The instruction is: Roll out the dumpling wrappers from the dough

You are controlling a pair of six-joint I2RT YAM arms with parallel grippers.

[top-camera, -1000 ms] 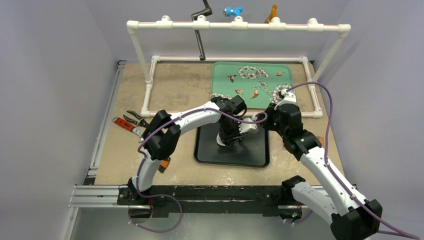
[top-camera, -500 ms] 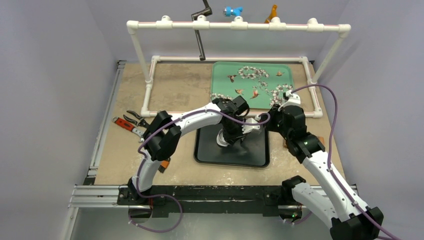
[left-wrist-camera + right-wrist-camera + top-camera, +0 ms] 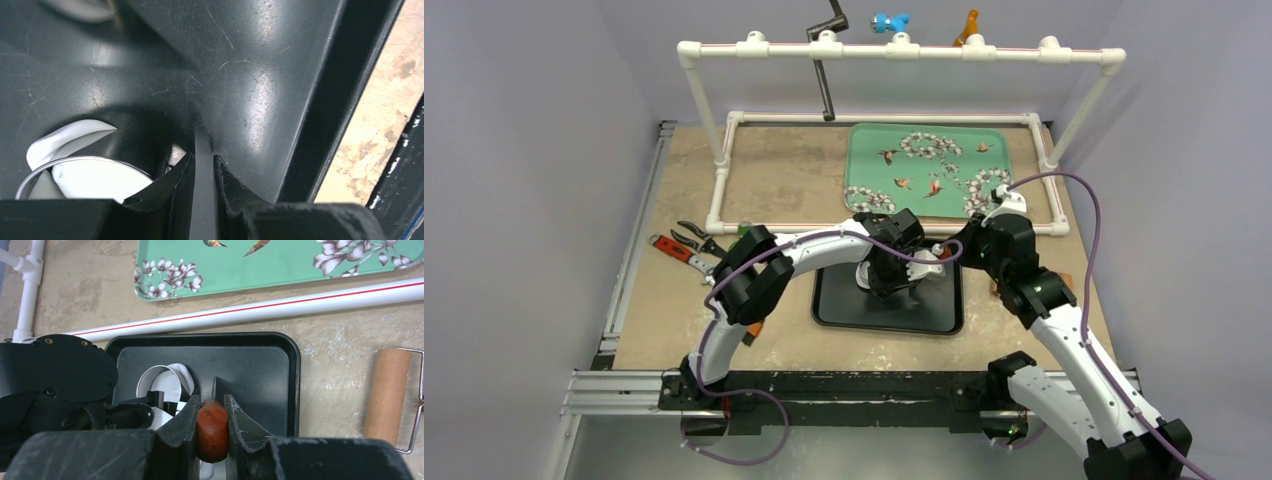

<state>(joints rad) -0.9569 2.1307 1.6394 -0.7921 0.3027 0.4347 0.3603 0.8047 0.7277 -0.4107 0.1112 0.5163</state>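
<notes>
Both arms at the black rectangular metal tray [image 3: 260,380] on the stone-patterned bench [image 3: 330,340]. The dumpling wrapper [image 3: 100,180], a flat white piece of dough, lay on the tray floor inside the thin-walled metal ring cutter [image 3: 150,372], towards the tray's left side. A curved white dough scrap [image 3: 65,142] touched the outside of the ring.

The left gripper [image 3: 203,156] hung low over the tray, just beside the ring, with its jaws drawn to a narrow slot. Whether a thin dark strip was pinched in that slot could not be told. The right gripper [image 3: 211,399] was clamped on a reddish-brown rounded piece [image 3: 212,430] above the tray's right side. A wooden rolling pin with a wire handle [image 3: 387,392] rested on the bench to the right of the tray, and a green flower-printed tray [image 3: 280,265] lay beyond a white pipe.

The wrapper was probably light, soft and slightly tacky, and likely to stretch, crease or tear under a hard pinch. The ring, being stiff, offered the safer hold, across its wall. The disc itself would best be taken lightly at a free edge once the ring was lifted clear.
</notes>
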